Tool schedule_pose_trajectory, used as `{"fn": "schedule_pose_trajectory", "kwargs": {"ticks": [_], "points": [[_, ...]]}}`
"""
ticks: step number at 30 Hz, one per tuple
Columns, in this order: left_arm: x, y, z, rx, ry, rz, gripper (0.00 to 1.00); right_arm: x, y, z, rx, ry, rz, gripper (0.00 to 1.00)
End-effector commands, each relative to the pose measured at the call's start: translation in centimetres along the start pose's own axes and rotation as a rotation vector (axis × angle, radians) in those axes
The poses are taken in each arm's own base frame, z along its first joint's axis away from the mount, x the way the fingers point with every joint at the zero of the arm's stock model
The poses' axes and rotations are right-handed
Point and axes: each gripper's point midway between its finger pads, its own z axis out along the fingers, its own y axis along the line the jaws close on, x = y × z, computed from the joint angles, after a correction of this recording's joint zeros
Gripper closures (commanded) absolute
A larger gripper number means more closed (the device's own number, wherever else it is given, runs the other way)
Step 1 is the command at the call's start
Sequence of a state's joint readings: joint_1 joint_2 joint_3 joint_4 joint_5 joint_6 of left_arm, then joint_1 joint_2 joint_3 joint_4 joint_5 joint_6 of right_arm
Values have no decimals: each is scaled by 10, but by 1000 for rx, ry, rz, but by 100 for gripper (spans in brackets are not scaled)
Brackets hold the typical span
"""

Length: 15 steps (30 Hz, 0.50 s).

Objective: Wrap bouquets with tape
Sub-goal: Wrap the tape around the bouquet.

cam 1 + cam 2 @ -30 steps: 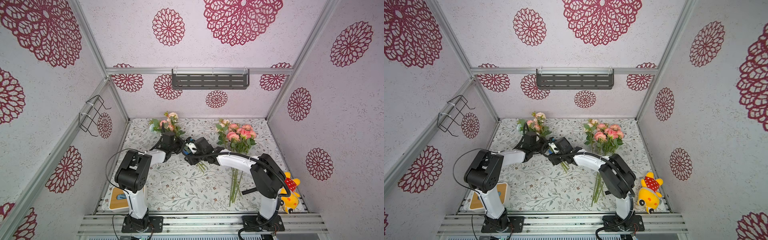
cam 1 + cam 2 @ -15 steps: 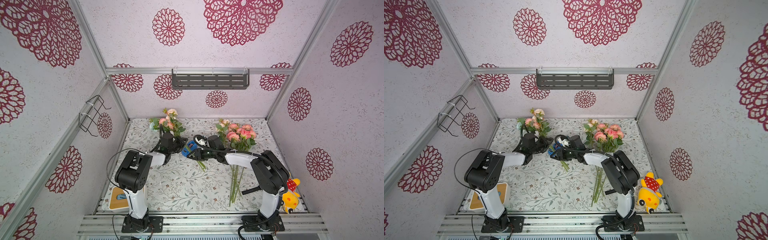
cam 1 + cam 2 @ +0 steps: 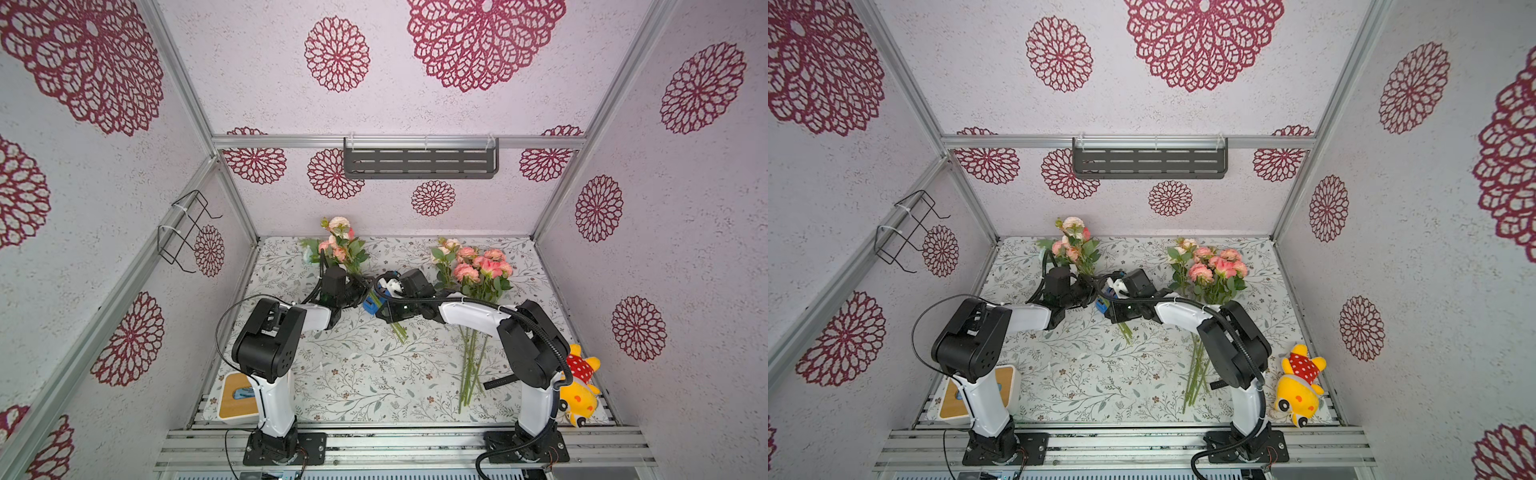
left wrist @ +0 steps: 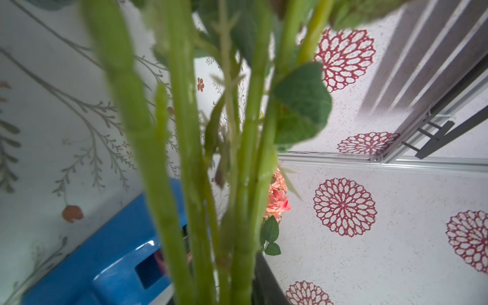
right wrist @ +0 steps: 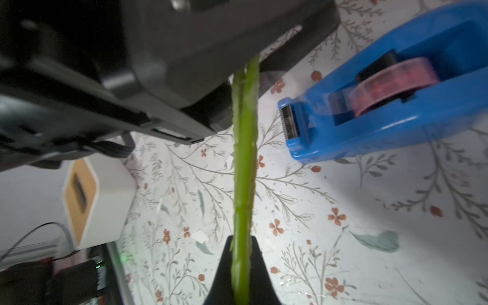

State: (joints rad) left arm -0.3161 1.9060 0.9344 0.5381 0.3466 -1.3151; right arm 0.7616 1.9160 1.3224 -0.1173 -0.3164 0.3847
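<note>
A floral table [image 3: 353, 374] lies under it all. The loose bouquet [image 3: 478, 274] lies flat, apart from the right claw [image 5: 241, 250], out past its forearm. Now the raised bouquet [image 3: 343, 249]: its stems run straight through that claw's tips, pinched tight! The left claw [image 3: 358, 291] sits close by, nearer the blooms on the same stems; its grip I cannot tell. The blue tape dispenser [image 5: 396, 105] stands just beside the right claw, cutter toward the stems.

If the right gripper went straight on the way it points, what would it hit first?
Probably the table top: the right gripper points down at it on a slant. The tape dispenser lies off to the side.
</note>
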Motion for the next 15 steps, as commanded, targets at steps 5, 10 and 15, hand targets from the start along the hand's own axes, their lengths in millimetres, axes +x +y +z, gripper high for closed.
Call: {"fn": "schedule_pose_trajectory", "kwargs": {"ticks": [5,10,15], "points": [[8,10,-1,-127,48,-23,65,-19,-16,-25,461,-55,-317,100],[10,3,0,-111,66,-27,72,-29,-12,-21,572,-97,-425,100],[10,-2,2,-103,74,-28,86,-34,-11,-11,565,-114,-447,100]]}}
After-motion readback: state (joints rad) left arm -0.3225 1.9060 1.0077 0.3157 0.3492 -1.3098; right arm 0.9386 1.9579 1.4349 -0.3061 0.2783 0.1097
